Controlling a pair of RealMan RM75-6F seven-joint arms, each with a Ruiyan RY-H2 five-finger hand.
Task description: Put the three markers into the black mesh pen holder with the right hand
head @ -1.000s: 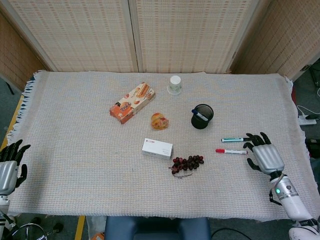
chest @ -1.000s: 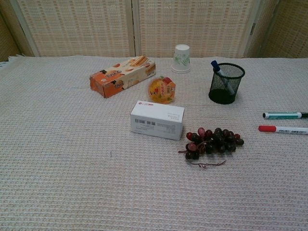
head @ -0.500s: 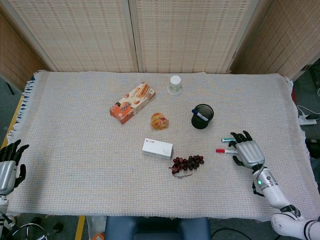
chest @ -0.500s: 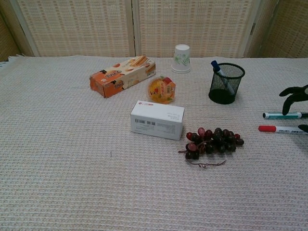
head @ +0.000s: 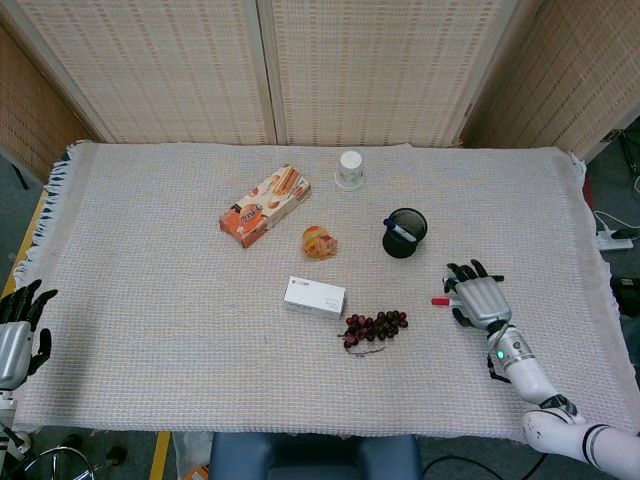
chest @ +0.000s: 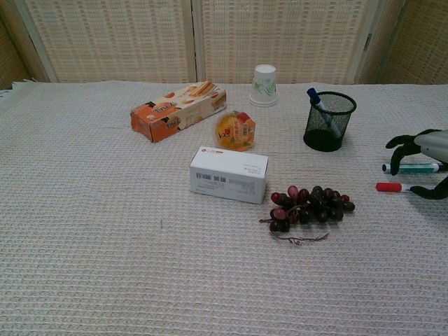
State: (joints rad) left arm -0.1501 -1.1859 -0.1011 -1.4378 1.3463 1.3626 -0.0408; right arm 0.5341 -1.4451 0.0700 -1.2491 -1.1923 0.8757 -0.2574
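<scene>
The black mesh pen holder [head: 405,232] [chest: 329,121] stands right of centre with a blue marker [head: 399,230] [chest: 316,101] leaning inside it. A green marker [chest: 412,168] and a red marker [head: 441,300] [chest: 390,187] lie on the cloth to its right. My right hand [head: 478,296] [chest: 422,159] hovers over both, fingers spread, covering most of them in the head view; it holds nothing. My left hand [head: 18,330] hovers open above the table's near left edge.
A bunch of dark grapes [head: 375,326] lies just left of the red marker. A white box [head: 314,297], an orange jelly cup [head: 319,242], a biscuit box [head: 264,205] and a paper cup [head: 349,169] stand further left and back.
My right hand has moved left and forward across the cloth, from beside the markers' right ends to over them. The markers have not moved. The left hand is still.
</scene>
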